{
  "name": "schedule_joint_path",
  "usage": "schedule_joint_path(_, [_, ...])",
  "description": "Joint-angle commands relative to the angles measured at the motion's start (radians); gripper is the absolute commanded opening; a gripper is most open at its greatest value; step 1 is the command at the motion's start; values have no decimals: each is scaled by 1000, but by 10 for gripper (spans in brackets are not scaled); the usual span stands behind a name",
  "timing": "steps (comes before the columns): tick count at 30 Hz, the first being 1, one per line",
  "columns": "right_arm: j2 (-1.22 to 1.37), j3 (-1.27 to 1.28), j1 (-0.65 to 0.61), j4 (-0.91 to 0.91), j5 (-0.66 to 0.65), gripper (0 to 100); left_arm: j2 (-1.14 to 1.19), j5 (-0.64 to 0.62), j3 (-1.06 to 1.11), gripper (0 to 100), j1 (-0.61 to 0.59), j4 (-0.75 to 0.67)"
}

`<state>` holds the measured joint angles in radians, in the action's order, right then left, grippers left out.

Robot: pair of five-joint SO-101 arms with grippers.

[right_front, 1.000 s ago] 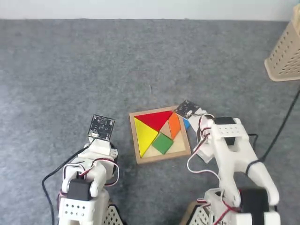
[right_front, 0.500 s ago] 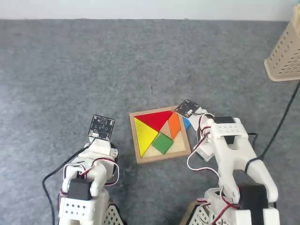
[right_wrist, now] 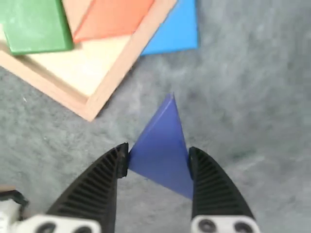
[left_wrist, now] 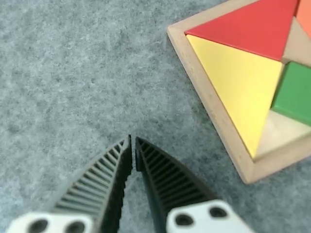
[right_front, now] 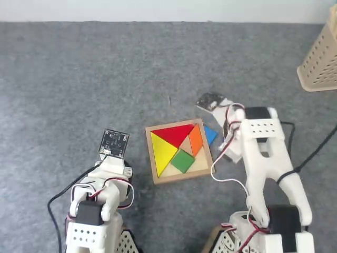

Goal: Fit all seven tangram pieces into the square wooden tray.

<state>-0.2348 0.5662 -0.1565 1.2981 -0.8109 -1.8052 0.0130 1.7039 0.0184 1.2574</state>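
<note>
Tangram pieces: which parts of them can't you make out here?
Light blue piece: right wrist view, cut off by the picture's edge.
Dark blue triangle: right wrist view, fingers of the right gripper cover part of it; lifted or resting, unclear.
Green square: left wrist view, cut off by the edge.

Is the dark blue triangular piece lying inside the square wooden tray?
No, the dark blue triangular piece is gripped by the right hand over the grey carpet, outside the rim of the square wooden tray.
</note>
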Motion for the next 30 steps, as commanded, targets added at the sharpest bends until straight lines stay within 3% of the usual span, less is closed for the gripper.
schedule_joint_path(1, [-2, -83, -81, 10, -150, 69, -21, -6, -19, 12, -2, 6])
schedule_joint_path(13, [7, -46, -308, 10, -503, 69, -21, -6, -19, 12, -2, 6])
schedule_joint_path(30, [59, 2, -415, 10, -916, 69, -21, -6, -19, 12, -2, 6])
